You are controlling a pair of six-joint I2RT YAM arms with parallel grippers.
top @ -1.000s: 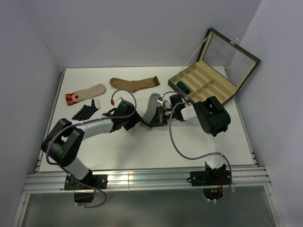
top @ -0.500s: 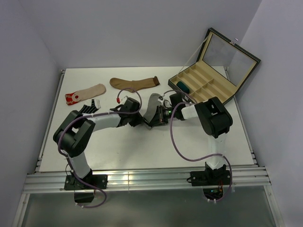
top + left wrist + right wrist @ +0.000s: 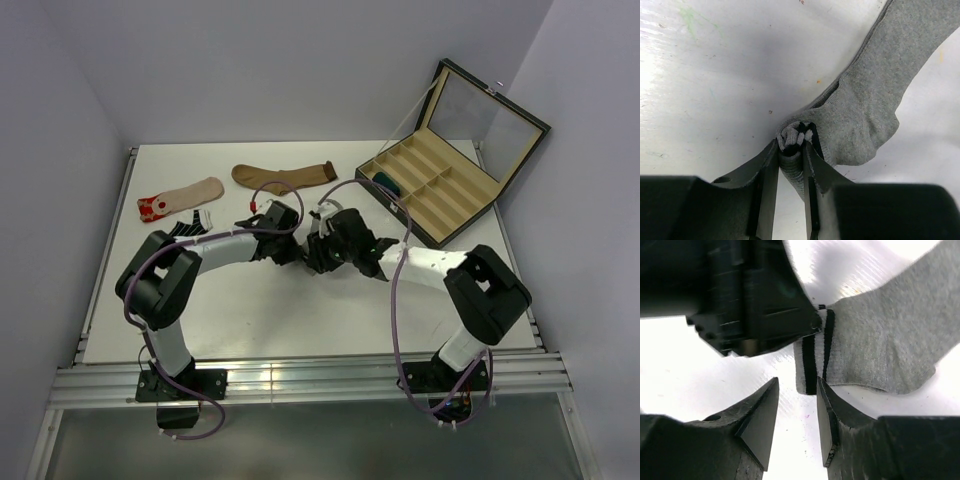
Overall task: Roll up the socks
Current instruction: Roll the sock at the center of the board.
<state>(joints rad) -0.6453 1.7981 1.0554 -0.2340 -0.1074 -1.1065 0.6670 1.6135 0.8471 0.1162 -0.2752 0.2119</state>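
Now, a teal sock [image 3: 385, 183] inside the open case [image 3: 478, 207]

Overview from above; wrist close-ups, seemingly both on grey sock [image 3: 875, 100].

Black compartment case [image 3: 452, 190] open, lid tilted back, at far right of white table [image 3: 300, 310].

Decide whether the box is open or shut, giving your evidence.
Open. The box has its lid raised, showing the compartments.
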